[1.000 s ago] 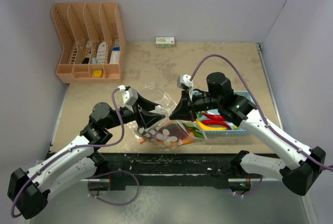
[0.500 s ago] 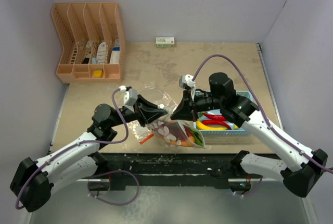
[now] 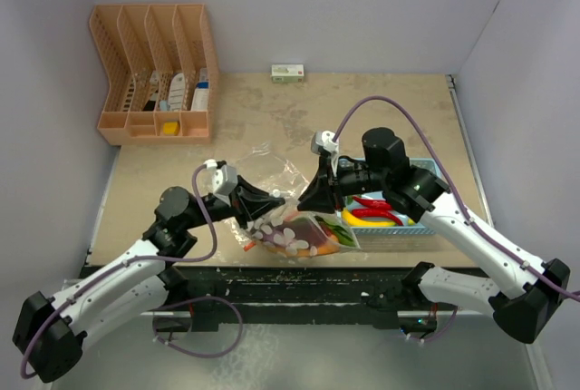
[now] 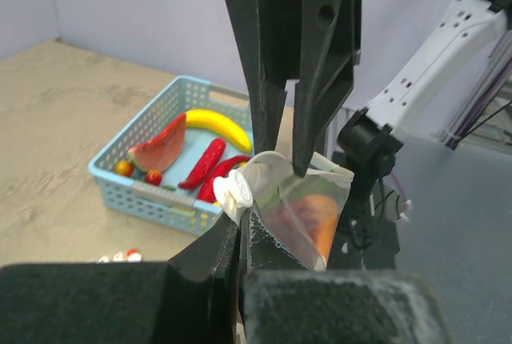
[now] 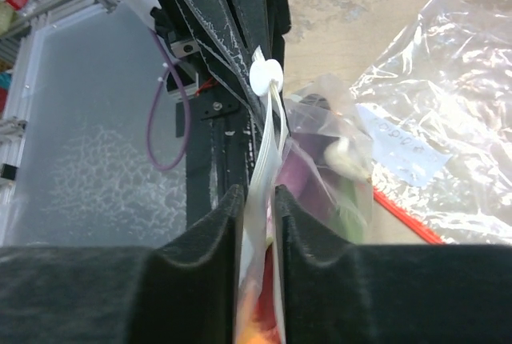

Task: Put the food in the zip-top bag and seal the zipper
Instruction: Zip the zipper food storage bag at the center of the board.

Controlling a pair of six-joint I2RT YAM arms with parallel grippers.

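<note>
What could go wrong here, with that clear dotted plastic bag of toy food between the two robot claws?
1. The left gripper is clamped on the mouth of the clear dotted zip-top bag, but the fingers of the right gripper show a slight gap around the film. That edge might slip and the mouth could sag open.
2. Some red toy chili peppers and a yellow toy banana lie in the light blue plastic basket. Sealing now would probably leave them out.

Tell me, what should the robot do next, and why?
Probably the right fingers should ease off the zip-top bag and grip its mouth again nearer the left gripper, to seal it: food lies inside, and the left fingers are pinching the bag's mouth.
</note>
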